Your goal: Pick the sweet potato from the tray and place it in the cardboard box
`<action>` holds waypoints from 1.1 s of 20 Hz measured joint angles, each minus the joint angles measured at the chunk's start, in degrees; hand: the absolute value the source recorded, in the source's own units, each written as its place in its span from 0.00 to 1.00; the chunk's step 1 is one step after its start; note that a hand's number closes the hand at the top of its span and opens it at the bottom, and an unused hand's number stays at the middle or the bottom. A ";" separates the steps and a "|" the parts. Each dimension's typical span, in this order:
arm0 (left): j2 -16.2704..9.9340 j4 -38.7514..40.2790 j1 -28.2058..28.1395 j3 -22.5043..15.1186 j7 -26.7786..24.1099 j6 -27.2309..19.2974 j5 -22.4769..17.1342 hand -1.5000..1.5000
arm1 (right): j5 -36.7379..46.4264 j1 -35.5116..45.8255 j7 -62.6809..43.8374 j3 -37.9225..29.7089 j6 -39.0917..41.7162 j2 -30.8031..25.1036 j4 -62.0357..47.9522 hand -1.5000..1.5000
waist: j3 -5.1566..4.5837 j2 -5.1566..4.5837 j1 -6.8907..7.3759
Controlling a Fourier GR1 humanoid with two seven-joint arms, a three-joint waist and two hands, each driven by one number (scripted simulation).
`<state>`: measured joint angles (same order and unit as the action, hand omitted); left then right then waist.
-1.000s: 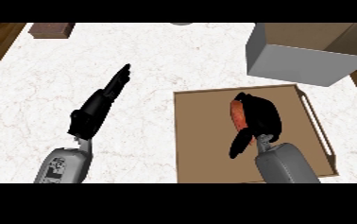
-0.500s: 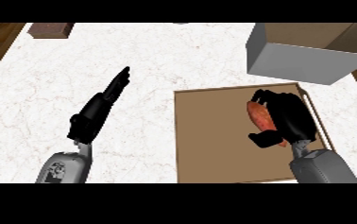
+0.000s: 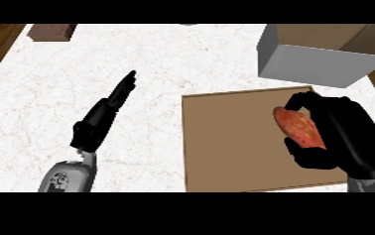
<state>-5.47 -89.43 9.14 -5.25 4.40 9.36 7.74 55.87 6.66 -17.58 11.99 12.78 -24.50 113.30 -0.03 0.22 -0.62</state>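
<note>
Two hands show above the counter [image 3: 147, 55]. Right hand [image 3: 341, 135] has its fingers and thumb curled round the potato [image 3: 299, 128], which sits against its palm side, toward the left, over the right part of the tray [image 3: 234, 140]. Whether the potato touches the tray cannot be told. Beyond this hand, near the far right, stands the box [image 3: 311, 63], apart from the fingers. Left hand [image 3: 102, 115] rests well to the left, fingers straight, holding nothing.
</note>
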 measured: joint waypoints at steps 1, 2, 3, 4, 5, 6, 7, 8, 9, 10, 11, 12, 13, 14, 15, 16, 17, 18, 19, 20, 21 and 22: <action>0.01 0.00 0.24 0.03 0.28 0.15 -0.07 0.50 | -1.30 0.34 -0.85 -0.63 1.97 -0.01 2.93 1.00 | -0.01 0.00 -0.01; -0.04 -0.83 0.71 0.14 1.23 0.31 -0.33 0.50 | -2.75 0.58 -1.47 -1.73 3.49 -0.08 5.50 1.00 | -0.01 0.02 0.01; -0.18 -0.36 0.85 0.42 0.94 0.54 -0.51 0.50 | -4.05 1.06 -2.17 -2.69 4.43 0.27 7.77 1.00 | -0.01 0.02 -0.01; -0.41 -0.69 0.43 0.67 0.97 0.87 -0.88 0.50 | -5.46 0.95 -2.53 -4.06 4.99 0.43 10.08 1.00 | -0.01 0.03 0.00; -0.20 -0.56 0.72 0.49 1.29 0.70 -0.59 0.50 | -6.19 1.67 -3.55 -5.02 5.63 0.90 11.54 1.00 | -0.01 0.01 0.06; -0.64 -0.26 0.53 0.87 0.68 1.08 -0.76 0.50 | -6.91 2.54 -5.44 -5.85 7.07 1.20 13.85 1.00 | -0.01 -0.01 0.09; -0.54 -0.06 0.89 0.87 0.65 0.92 -0.53 0.50 | -7.25 3.27 -7.23 -6.36 7.83 1.90 15.57 1.00 | -0.02 -0.02 0.13; -0.58 -0.33 1.03 0.97 1.10 1.24 -0.77 0.50 | -7.97 4.06 -8.67 -7.14 8.94 2.42 16.77 1.00 | -0.02 -0.04 0.22; -0.57 0.04 1.39 1.08 1.04 1.26 -0.70 0.50 | -9.15 4.23 -9.77 -8.39 9.69 2.94 18.19 1.00 | -0.02 -0.05 0.20; -0.11 0.54 1.64 0.79 0.74 0.79 -0.16 0.50 | -10.07 4.92 -10.71 -10.00 10.79 3.06 18.63 1.00 | -0.02 -0.07 0.21; 0.11 0.45 1.98 0.70 1.18 0.58 0.12 0.50 | -10.47 6.11 -11.63 -10.96 11.45 3.46 18.56 1.00 | -0.01 -0.09 0.28; 0.29 0.96 2.22 0.60 1.03 0.51 0.34 0.50 | -11.63 7.73 -12.62 -12.96 12.85 3.15 18.43 1.00 | -0.01 -0.11 0.31; 0.58 0.73 1.70 0.25 0.65 0.32 0.69 0.50 | -11.82 8.30 -13.24 -13.90 13.06 3.39 18.41 1.00 | -0.01 -0.12 0.38; 0.70 1.05 1.84 0.31 0.60 0.28 0.79 0.50 | -12.78 9.64 -14.08 -15.44 14.09 3.20 18.23 1.00 | 0.00 -0.13 0.41; 0.74 1.42 2.54 0.50 0.88 0.40 0.73 0.50 | -13.50 11.45 -14.78 -16.62 14.72 2.95 17.34 1.00 | 0.00 -0.15 0.47; 0.77 1.24 2.28 0.51 0.89 0.60 0.63 0.50 | -13.95 12.49 -15.58 -17.61 15.34 2.79 17.08 1.00 | 0.00 -0.15 0.51; 0.38 1.06 2.05 0.87 0.69 1.03 0.36 0.50 | -14.20 13.90 -15.48 -18.79 15.18 2.44 15.41 1.00 | -0.01 -0.16 0.61; 0.93 1.24 1.58 0.36 0.21 0.51 0.96 0.50 | -14.93 14.25 -14.98 -20.35 15.29 1.98 14.65 1.00 | -0.01 -0.18 0.61; 1.11 2.12 1.80 0.50 -0.45 0.23 1.24 0.50 | -15.33 15.79 -15.30 -21.20 15.46 1.62 13.54 1.00 | 0.01 -0.19 0.62; 1.15 2.31 1.46 0.42 -0.80 0.36 1.27 0.50 | -14.70 17.15 -14.83 -21.31 14.55 1.50 11.18 1.00 | 0.00 -0.21 0.73; 1.08 1.49 1.40 0.43 -0.38 0.66 1.04 0.50 | -14.41 18.40 -14.31 -21.89 13.78 1.22 9.03 1.00 | 0.00 -0.23 0.83; 0.79 1.61 1.25 0.74 -0.63 1.11 0.79 0.50 | -14.64 19.66 -14.32 -22.33 13.91 0.86 7.68 1.00 | 0.01 -0.23 0.83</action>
<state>-4.68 -87.82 10.39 -4.51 3.77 10.47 8.53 41.23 26.31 -31.89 -10.34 26.69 -23.64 120.98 -0.02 -0.01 0.22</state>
